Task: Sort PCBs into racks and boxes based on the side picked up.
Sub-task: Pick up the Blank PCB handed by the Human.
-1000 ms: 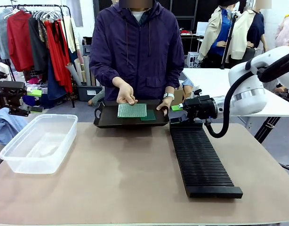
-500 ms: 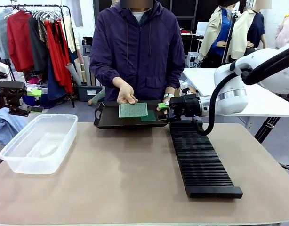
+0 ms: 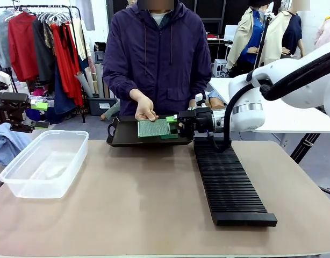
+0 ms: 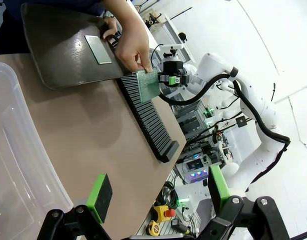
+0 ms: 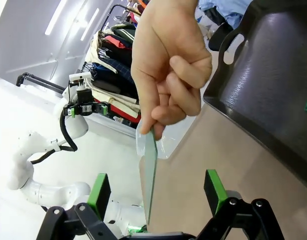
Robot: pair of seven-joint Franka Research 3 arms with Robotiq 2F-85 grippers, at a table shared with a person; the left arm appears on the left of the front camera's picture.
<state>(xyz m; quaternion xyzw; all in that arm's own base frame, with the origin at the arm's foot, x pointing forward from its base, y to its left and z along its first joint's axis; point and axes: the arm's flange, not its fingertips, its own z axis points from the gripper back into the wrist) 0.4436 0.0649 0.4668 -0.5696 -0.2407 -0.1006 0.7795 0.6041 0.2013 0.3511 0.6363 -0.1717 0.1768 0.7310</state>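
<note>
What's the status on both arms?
Left gripper jaws open, near clear plastic tub. Right gripper jaws open around thin green circuit board, held by person's hand over shallow black tray.

Light-faced PCB (image 3: 153, 128) upright, near black rack (image 3: 229, 180)

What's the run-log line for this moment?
phase: handover | person's hand: holds PCB | right gripper: open, PCB between jaws | left gripper: open, near box

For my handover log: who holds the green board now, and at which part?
The person's hand pinches the PCB at its upper edge; the right gripper stands open around it.
</note>
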